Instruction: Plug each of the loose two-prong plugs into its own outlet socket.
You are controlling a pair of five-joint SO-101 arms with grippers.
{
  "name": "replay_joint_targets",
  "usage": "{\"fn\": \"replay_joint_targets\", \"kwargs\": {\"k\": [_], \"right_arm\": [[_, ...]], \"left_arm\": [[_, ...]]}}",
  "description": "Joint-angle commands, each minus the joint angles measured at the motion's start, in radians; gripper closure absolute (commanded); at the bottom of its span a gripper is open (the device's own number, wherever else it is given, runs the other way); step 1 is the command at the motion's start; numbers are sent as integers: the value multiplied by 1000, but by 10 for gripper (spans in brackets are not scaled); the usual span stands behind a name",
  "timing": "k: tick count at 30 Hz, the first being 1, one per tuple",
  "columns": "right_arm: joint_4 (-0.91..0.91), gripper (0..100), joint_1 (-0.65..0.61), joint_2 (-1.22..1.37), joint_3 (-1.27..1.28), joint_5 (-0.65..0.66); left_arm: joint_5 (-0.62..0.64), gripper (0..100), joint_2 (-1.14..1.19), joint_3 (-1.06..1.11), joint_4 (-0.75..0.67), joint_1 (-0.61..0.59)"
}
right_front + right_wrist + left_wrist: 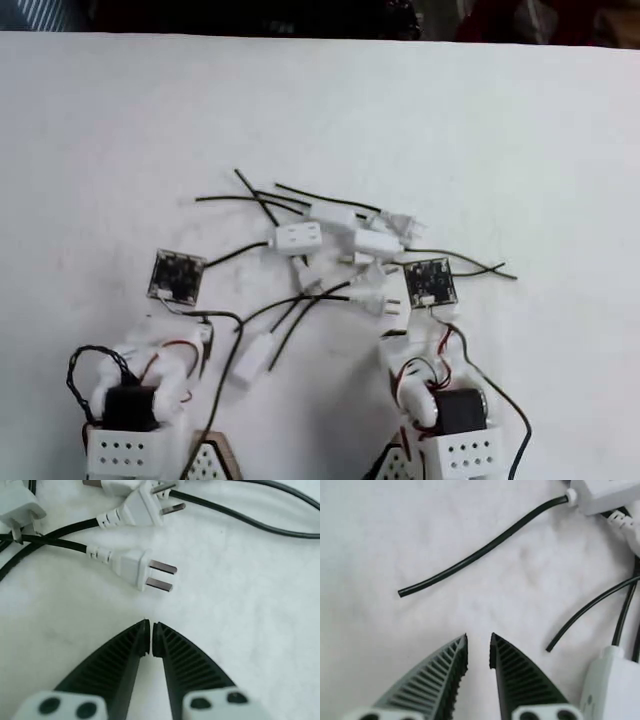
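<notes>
I read the right gripper (151, 637) as all but closed, a sliver between the tips, holding nothing. The two-prong plug (135, 569) lies flat just beyond those tips, not touching them. A second plug (135, 507) lies just past the first. The left gripper (478, 650) is narrowly parted and empty. An outlet socket (612, 685) lies just beside it, toward the first plug.

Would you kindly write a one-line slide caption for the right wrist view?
Right gripper, shut and empty, near a loose two-prong plug on the white table, a second plug beyond.
</notes>
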Motion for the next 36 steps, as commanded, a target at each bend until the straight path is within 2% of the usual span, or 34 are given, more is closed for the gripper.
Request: {"fn": "replay_joint_targets", "kwargs": {"k": [1, 6, 12, 15, 20, 21, 26, 31, 36], "right_arm": [[7, 981, -38, -7, 11, -3], [7, 981, -81, -7, 11, -3], [4, 981, -76, -7, -74, 17], [-22, 981, -77, -7, -109, 184], [-87, 981, -36, -7, -127, 687], [-88, 981, -13, -7, -149, 727], [-87, 980, 122, 4, -296, 502], [-54, 916, 62, 59, -450, 548], [-39, 910, 7, 394, -649, 546]], "left_arm": [[2, 905, -12, -57, -106, 8], [0, 906, -12, -57, -110, -4], [0, 905, -12, -58, -118, -96], [0, 906, -12, -57, -118, -96], [0, 906, -12, -57, -118, -96], [0, 906, -12, -57, -118, -96], [0, 906, -12, -49, -118, -91], [0, 906, -12, -48, -118, -91], [0, 905, -12, -21, -143, -90]]}}
